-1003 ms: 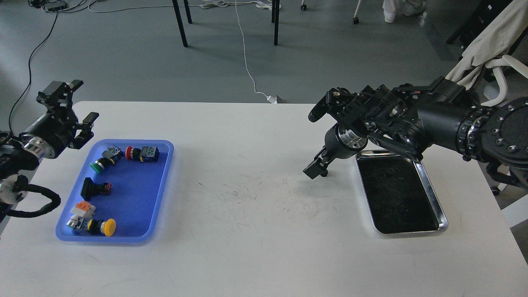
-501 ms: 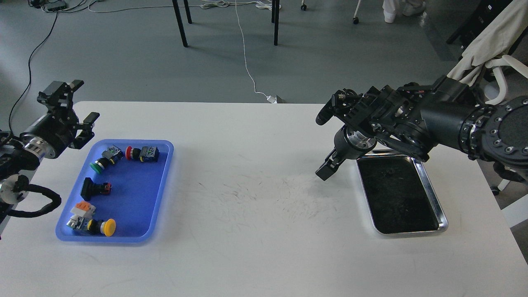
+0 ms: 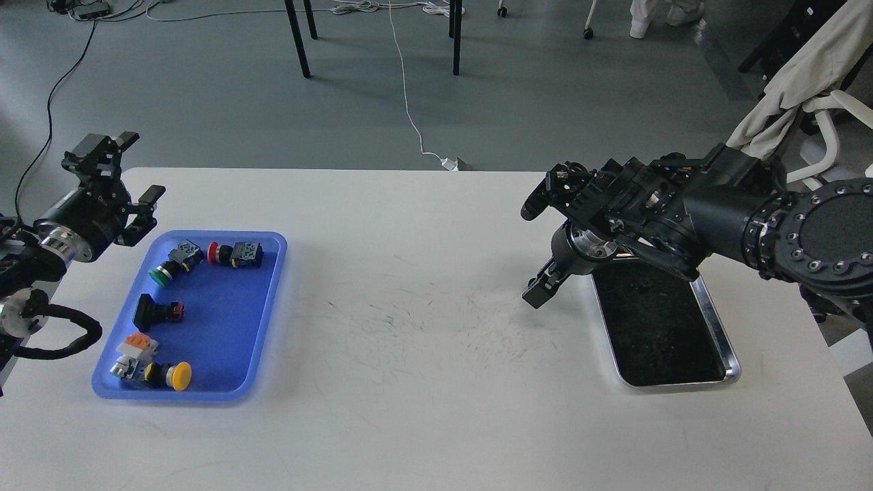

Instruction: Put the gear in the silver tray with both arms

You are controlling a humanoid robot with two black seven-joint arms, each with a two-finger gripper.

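The silver tray [image 3: 725, 339] lies at the right of the white table, its dark bottom bare. The gear is several push-button switch parts in a blue plastic tray [image 3: 225, 320] at the left: a green one [image 3: 162, 274], a red one [image 3: 219, 253], a black one [image 3: 151, 311] and a yellow one [image 3: 179, 376]. My right gripper [image 3: 539, 245] hangs open and empty just left of the silver tray's far left corner. My left gripper [image 3: 140, 167] is open and empty, above the table beyond the blue tray's far left corner.
The white table [image 3: 423, 382] has a scuffed middle between the two trays. My right forearm [image 3: 723, 211] crosses over the silver tray's far end. Beyond the table, on the floor, are chair legs [image 3: 297, 37] and a white cable [image 3: 409, 102].
My right gripper has moved a little to the right, toward the silver tray, and slightly down. The left arm and the parts in the blue tray have not moved.
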